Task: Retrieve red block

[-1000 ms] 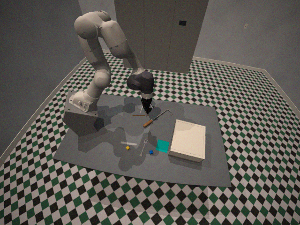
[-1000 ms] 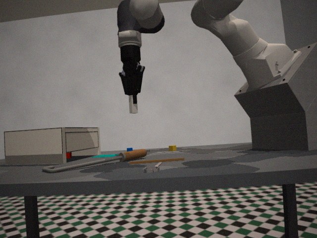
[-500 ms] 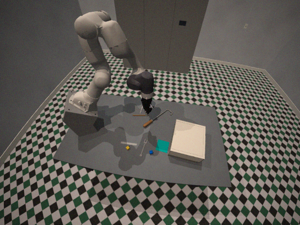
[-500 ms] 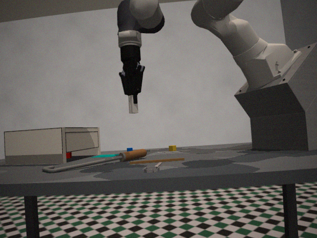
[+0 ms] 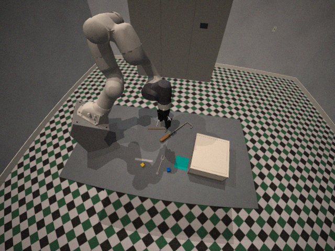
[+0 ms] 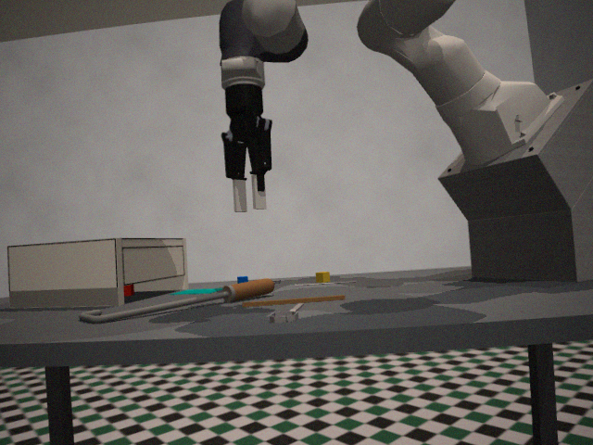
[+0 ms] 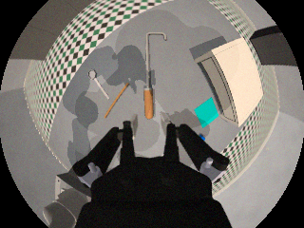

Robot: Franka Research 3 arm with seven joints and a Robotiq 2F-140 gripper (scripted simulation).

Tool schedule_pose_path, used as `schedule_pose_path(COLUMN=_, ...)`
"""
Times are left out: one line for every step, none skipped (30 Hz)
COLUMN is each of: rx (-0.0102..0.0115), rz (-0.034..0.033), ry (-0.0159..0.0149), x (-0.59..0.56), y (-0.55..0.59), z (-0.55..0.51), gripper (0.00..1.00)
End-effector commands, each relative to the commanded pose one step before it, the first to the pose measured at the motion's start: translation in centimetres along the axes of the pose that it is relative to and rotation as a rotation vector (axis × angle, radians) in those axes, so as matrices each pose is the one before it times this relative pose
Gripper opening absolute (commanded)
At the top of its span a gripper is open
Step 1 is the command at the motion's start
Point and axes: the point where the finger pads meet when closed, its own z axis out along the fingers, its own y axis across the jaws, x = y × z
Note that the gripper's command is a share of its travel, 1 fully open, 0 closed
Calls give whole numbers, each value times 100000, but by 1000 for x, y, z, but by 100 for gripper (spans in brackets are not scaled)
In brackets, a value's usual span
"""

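The red block sits under the low cream cabinet, just inside its open front; only the exterior view shows it. The teal square lies flat on the table beside the cabinet. A hook tool with a wooden handle lies between the gripper and the cabinet. My gripper hangs well above the table over the tool's handle end, fingers partly open and empty.
An orange stick lies by the tool. A yellow block, a blue block, a white strip and a thin rake-like tool lie near the teal square. The robot base stands at the table's left end in the top view.
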Motion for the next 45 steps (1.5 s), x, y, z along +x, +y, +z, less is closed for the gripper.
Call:
schedule_pose_path(rx=-91, rz=615, ry=-149, x=-107, y=-34, z=87, gripper=34)
schedule_pose_path(rx=0, rz=0, ry=0, x=0, y=0, z=0, gripper=34)
schedule_pose_path(rx=0, rz=0, ry=0, x=0, y=0, z=0, gripper=34)
schedule_pose_path(rx=0, rz=0, ry=0, x=0, y=0, z=0, gripper=34)
schedule_pose_path(rx=0, rz=0, ry=0, x=0, y=0, z=0, gripper=34)
schedule_pose_path(rx=0, rz=0, ry=0, x=0, y=0, z=0, gripper=34)
schedule_pose_path(rx=0, rz=0, ry=0, x=0, y=0, z=0, gripper=34)
schedule_pose_path(rx=0, rz=0, ry=0, x=0, y=0, z=0, gripper=34)
schedule_pose_path(rx=0, rz=0, ry=0, x=0, y=0, z=0, gripper=34)
schedule_pose_path(rx=0, rz=0, ry=0, x=0, y=0, z=0, gripper=34)
schedule_pose_path(rx=0, rz=0, ry=0, x=0, y=0, z=0, gripper=34)
schedule_pose_path(rx=0, rz=0, ry=0, x=0, y=0, z=0, gripper=34)
schedule_pose_path(rx=0, rz=0, ry=0, x=0, y=0, z=0, gripper=34)
schedule_pose_path(rx=0, rz=0, ry=0, x=0, y=0, z=0, gripper=34)
schedule_pose_path(rx=0, rz=0, ry=0, x=0, y=0, z=0, gripper=34)
schedule_pose_path(rx=0, rz=0, ry=0, x=0, y=0, z=0, gripper=34)
schedule_pose_path(rx=0, rz=0, ry=0, x=0, y=0, z=0, gripper=34)
schedule_pose_path(rx=0, rz=0, ry=0, x=0, y=0, z=0, gripper=34)
schedule_pose_path(rx=0, rz=0, ry=0, x=0, y=0, z=1, gripper=34)
schedule_pose_path(rx=0, rz=0, ry=0, x=0, y=0, z=6, gripper=34)
schedule_pose_path(rx=0, rz=1, ry=0, x=0, y=0, z=15, gripper=34)
schedule_pose_path(rx=0, rz=0, ry=0, x=0, y=0, z=0, gripper=34)
schedule_pose_path(rx=0, rz=0, ry=0, x=0, y=0, z=0, gripper=34)
schedule_pose_path(rx=0, rz=1, ry=0, x=1, y=0, z=28, gripper=34)
schedule_pose_path(rx=0, rz=2, ry=0, x=1, y=0, z=45, gripper=34)
schedule_pose_path(rx=0, rz=3, ry=0, x=1, y=0, z=64, gripper=34)
schedule_pose_path(rx=-1, rz=4, ry=-1, x=1, y=0, z=86, gripper=34)
schedule_pose_path(rx=-3, rz=4, ry=-3, x=1, y=-1, z=110, gripper=34)
schedule_pose_path(rx=-6, rz=4, ry=-5, x=0, y=-1, z=136, gripper=34)
schedule_pose_path(rx=4, rz=2, ry=3, x=3, y=-1, z=164, gripper=34)
schedule_pose_path(rx=0, rz=0, ry=0, x=2, y=-1, z=192, gripper=34)
schedule_pose_path(rx=-1, rz=0, ry=-1, x=1, y=-1, z=221, gripper=34)
schedule_pose_path(rx=2, rz=1, ry=1, x=3, y=-2, z=251, gripper=34)
schedule_pose_path(rx=0, rz=0, ry=0, x=2, y=-2, z=280, gripper=34)
schedule_pose_path(rx=-2, rz=-1, ry=-1, x=2, y=-2, z=309, gripper=34)
schedule_pose_path(rx=3, rz=1, ry=3, x=4, y=-2, z=339, gripper=34)
schedule_pose_path(rx=-1, rz=0, ry=0, x=3, y=-2, z=368, gripper=34)
schedule_pose_path(rx=-3, rz=-1, ry=-2, x=3, y=-2, z=396, gripper=34)
schedule_pose_path(rx=0, rz=0, ry=0, x=0, y=0, z=0, gripper=34)
schedule_pose_path(rx=0, rz=0, ry=0, x=0, y=0, z=0, gripper=34)
schedule_pose_path(rx=-2, rz=-1, ry=-1, x=3, y=-2, z=424, gripper=34)
schedule_pose_path(rx=2, rz=1, ry=2, x=4, y=-3, z=453, gripper=34)
schedule_pose_path(rx=2, rz=1, ry=1, x=4, y=-3, z=459, gripper=34)
schedule_pose_path(rx=2, rz=1, ry=1, x=4, y=-3, z=454, gripper=34)
schedule_pose_path(rx=2, rz=1, ry=1, x=4, y=-3, z=446, gripper=34)
